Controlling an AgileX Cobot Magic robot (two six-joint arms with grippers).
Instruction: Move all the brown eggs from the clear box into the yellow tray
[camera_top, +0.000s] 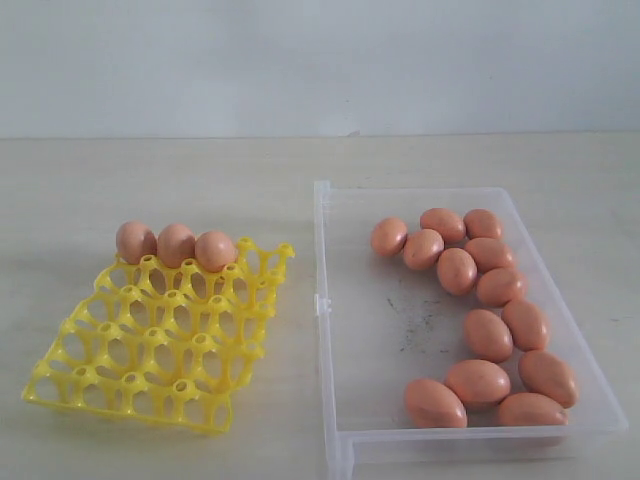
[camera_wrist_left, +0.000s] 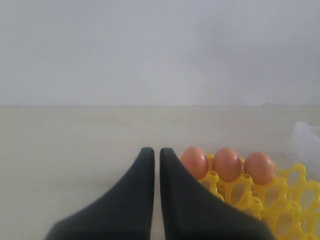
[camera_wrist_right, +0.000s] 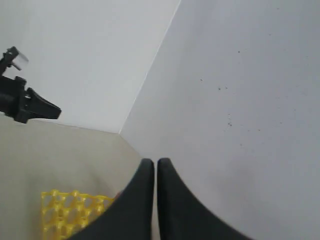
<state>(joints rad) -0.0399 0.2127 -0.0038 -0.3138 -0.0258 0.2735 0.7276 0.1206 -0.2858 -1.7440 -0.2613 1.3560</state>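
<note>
3 brown eggs (camera_top: 176, 245) sit in yellow tray (camera_top: 60, 385), 13 in clear box (camera_top: 400, 320).

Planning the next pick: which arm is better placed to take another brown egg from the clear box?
Probably right: the clear box lies on its side. The left fingers sit shut by the yellow tray, box barely in view.

Pale beige tabletop (camera_top: 150, 170) (faint grain) meets a plain white wall (camera_top: 320, 60).
</note>
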